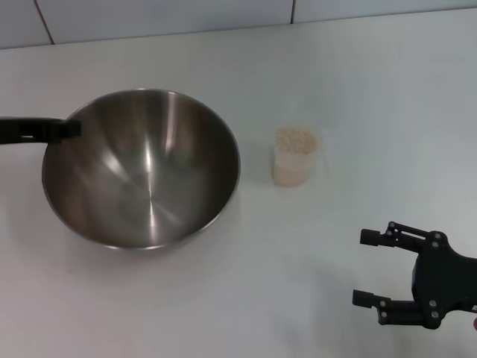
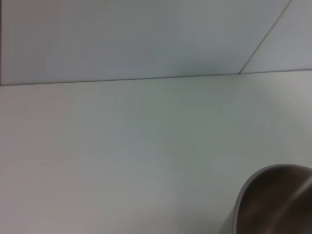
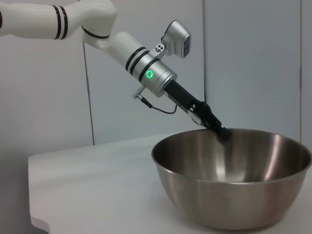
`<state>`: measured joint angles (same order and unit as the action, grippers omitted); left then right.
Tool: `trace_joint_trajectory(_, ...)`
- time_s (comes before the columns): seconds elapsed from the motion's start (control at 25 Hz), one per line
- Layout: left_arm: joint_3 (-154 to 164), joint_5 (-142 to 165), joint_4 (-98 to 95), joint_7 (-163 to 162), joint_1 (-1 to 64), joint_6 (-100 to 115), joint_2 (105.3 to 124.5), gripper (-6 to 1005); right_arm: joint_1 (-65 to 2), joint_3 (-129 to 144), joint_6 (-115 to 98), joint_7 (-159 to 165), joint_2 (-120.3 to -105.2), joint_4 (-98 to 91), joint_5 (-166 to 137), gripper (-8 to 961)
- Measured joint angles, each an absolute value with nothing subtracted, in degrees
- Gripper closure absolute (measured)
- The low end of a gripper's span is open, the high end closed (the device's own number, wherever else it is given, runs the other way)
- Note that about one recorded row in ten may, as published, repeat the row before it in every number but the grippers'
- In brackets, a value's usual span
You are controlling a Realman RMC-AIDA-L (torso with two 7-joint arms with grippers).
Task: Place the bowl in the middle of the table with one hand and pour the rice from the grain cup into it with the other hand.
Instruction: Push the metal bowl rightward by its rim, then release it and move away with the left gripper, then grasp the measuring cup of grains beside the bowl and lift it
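The steel bowl [image 1: 141,168] sits left of the middle of the white table [image 1: 223,306]. My left gripper [image 1: 71,128] reaches in from the left and is shut on the bowl's far-left rim. The right wrist view shows the left gripper [image 3: 222,132] pinching the rim of the bowl [image 3: 234,195]. A piece of the bowl [image 2: 273,200] also shows in the left wrist view. The translucent grain cup [image 1: 295,158] stands upright to the right of the bowl, apart from it, full of pale rice [image 1: 295,139]. My right gripper [image 1: 360,268] is open and empty near the front right, well short of the cup.
The table's back edge meets a pale wall [image 1: 223,19] just behind the bowl. In the right wrist view the table's far end [image 3: 39,214] shows beyond the bowl.
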<state>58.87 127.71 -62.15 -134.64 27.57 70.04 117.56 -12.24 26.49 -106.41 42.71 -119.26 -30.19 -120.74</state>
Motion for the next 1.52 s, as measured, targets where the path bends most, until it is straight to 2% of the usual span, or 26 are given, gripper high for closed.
trace_joint_trajectory(0.4,52.3,126.3,-54.2,-129.2,33.6,71.5,118.19,934,-12.3,26.7,-106.4,42.7,-119.26,-30.0,-120.9,188)
trace_joint_trajectory(0.96,55.3,125.7,-50.8,-124.4,34.4,69.7,118.51,821,-12.3,26.3,-106.3,42.7,-119.26,-29.9,-120.9,201)
trace_joint_trajectory(1.2,55.0,122.2,-54.3,-118.1,32.7,72.5,118.37,773,-12.6,22.9,-105.0,43.8,-119.23,-28.9,-120.7,207)
trace_joint_trajectory(1.28,54.8,118.6,-61.0,-112.1,29.1,76.2,118.22,757,-13.1,19.3,-102.7,44.1,-119.22,-27.5,-120.7,209)
trace_joint_trajectory(1.52,54.8,111.9,-71.2,-95.3,21.4,90.3,118.09,525,-15.9,5.5,-91.4,43.6,-119.37,-20.1,-120.5,215)
